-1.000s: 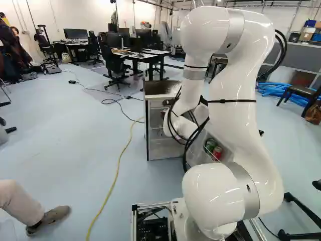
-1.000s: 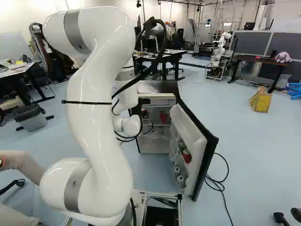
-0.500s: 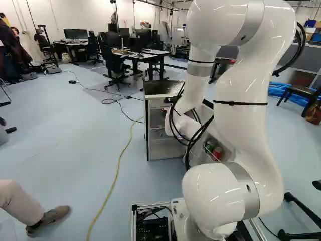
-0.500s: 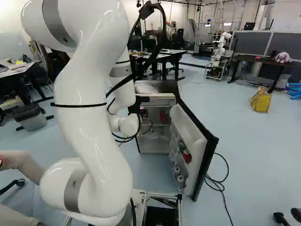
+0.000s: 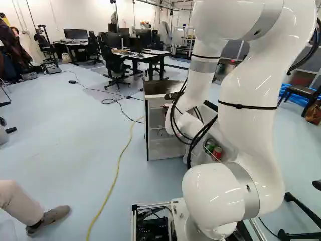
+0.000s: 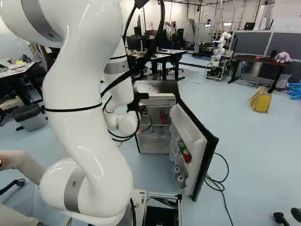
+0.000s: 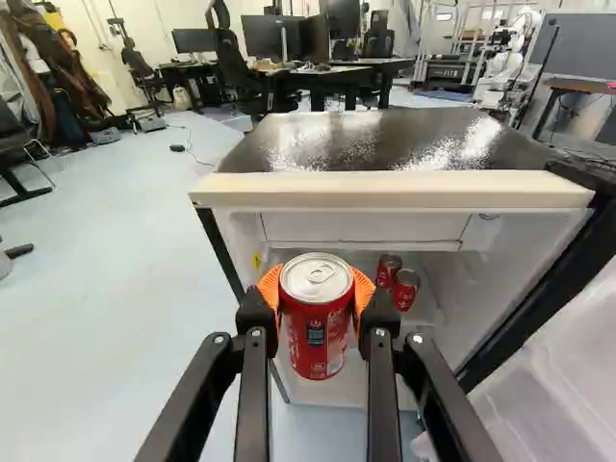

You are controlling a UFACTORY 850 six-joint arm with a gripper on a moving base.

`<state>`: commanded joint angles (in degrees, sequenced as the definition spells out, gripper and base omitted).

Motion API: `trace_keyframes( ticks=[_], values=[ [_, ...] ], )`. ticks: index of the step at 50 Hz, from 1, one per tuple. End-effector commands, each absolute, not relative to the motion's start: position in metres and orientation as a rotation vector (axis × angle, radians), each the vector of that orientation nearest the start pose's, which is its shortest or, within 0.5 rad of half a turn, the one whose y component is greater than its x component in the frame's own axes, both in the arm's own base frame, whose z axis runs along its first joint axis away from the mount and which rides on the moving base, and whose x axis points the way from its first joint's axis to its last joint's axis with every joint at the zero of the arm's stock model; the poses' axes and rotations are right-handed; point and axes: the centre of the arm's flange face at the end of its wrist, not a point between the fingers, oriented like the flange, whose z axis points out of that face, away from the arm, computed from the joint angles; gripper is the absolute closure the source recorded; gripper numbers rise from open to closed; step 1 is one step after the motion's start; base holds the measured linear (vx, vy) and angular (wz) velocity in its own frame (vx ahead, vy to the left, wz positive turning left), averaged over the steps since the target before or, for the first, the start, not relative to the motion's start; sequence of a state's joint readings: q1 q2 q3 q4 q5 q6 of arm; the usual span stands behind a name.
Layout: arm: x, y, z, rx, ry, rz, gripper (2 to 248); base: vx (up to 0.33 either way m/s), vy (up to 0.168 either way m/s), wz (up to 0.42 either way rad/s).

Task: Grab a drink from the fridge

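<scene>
My gripper (image 6: 137,100) is in front of the open fridge (image 6: 155,146) in the right base view, mostly hidden by the arm. In the wrist view, the gripper (image 7: 317,294) is shut on a red can (image 7: 316,332), its orange pads against both sides. The can is upright, lid up, outside the fridge front. Beyond it, two more red cans (image 7: 405,289) stand on a shelf inside. The fridge door (image 6: 200,141) is swung wide, with a red can (image 6: 186,156) and other drinks in its racks.
The dark fridge top (image 7: 385,135) has a pale front edge just ahead of the gripper. A yellow cable (image 5: 118,170) crosses the floor. A person's leg (image 5: 17,201) is at the left. Another robot (image 6: 218,56) stands far back.
My arm's upper links have swung back towards the base, and its wrist has moved slightly up. The base, fridge and door have stayed in place.
</scene>
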<state>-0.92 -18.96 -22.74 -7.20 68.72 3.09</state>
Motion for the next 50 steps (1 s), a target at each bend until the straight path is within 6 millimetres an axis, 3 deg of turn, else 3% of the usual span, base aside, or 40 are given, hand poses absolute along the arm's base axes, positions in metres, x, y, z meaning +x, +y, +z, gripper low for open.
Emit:
trace_keyframes(
  ticks=[50],
  values=[
    [0.390,0.004,0.332,-2.451,-0.087,-1.837,156,0.000,0.000,0.000]
  ],
)
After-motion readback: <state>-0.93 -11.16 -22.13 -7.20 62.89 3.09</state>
